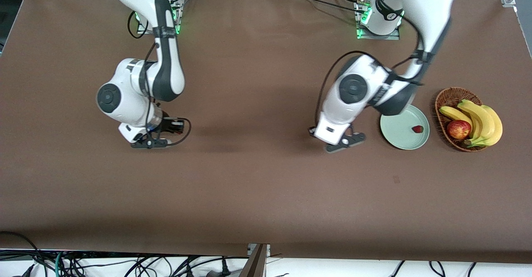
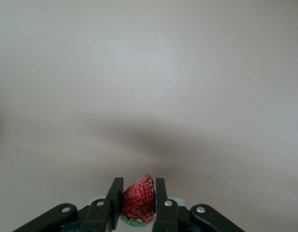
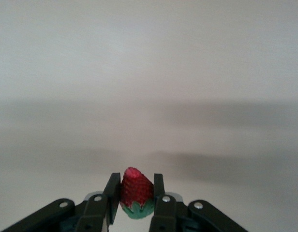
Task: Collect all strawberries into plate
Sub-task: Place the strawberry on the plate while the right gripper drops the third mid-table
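My left gripper [image 1: 345,140] is raised over the brown table beside the pale green plate [image 1: 395,134], on the side toward the right arm's end. In the left wrist view it [image 2: 138,181] is shut on a red strawberry [image 2: 138,200] with its green top toward the palm. My right gripper [image 1: 149,141] is low over the table at the right arm's end. In the right wrist view it [image 3: 135,177] is shut on another strawberry [image 3: 136,192], tip outward. A third strawberry [image 1: 417,129] lies on the plate.
A brown wicker basket [image 1: 444,98] stands beside the plate at the left arm's end of the table. It holds bananas [image 1: 482,121] and a red-yellow apple [image 1: 458,129]. Cables hang along the table's near edge.
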`<state>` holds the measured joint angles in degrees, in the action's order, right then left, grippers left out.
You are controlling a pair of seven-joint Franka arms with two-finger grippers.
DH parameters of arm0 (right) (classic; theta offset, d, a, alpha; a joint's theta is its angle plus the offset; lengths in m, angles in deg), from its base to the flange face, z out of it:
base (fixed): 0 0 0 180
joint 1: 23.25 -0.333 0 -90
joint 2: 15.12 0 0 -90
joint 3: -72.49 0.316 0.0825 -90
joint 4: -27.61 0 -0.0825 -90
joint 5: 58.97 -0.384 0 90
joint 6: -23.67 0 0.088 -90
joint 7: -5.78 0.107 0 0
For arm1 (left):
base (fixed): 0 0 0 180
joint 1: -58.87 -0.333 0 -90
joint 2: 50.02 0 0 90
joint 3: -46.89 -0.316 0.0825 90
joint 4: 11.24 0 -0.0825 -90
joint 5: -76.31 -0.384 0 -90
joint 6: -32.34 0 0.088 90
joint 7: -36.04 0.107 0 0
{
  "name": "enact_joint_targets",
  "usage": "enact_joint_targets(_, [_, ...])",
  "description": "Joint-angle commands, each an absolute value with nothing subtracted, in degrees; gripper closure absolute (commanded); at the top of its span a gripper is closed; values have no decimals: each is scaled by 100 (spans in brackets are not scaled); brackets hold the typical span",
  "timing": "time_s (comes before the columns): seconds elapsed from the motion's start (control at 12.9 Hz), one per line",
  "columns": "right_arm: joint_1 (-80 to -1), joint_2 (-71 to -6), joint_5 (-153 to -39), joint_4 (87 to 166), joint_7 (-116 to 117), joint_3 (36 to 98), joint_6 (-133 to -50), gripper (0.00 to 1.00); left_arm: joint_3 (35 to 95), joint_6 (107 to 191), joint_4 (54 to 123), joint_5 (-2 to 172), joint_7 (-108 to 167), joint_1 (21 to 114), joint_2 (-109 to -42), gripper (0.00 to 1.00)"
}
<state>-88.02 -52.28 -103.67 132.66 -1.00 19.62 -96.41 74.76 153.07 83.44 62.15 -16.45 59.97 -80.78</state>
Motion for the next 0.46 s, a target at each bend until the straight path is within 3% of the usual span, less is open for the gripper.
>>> enact_joint_targets(0.0, [-8794, -5501, -10388, 12344, 1319, 2395, -9463, 93, 7484, 14977, 8483, 6619, -357, 5371, -7832, 86])
enact_joint_targets(0.15, [-8811, -5729, -10380, 11799, 2505, 2860, -9489, 93, 7117, 14792, 8500, 6682, 646, 5106, -7814, 86])
enact_joint_targets(0.39, [-8890, -6361, -10362, 10806, 4063, 3310, -9550, 92, 6028, 14800, 8596, 7207, 2560, 5131, -7823, 86])
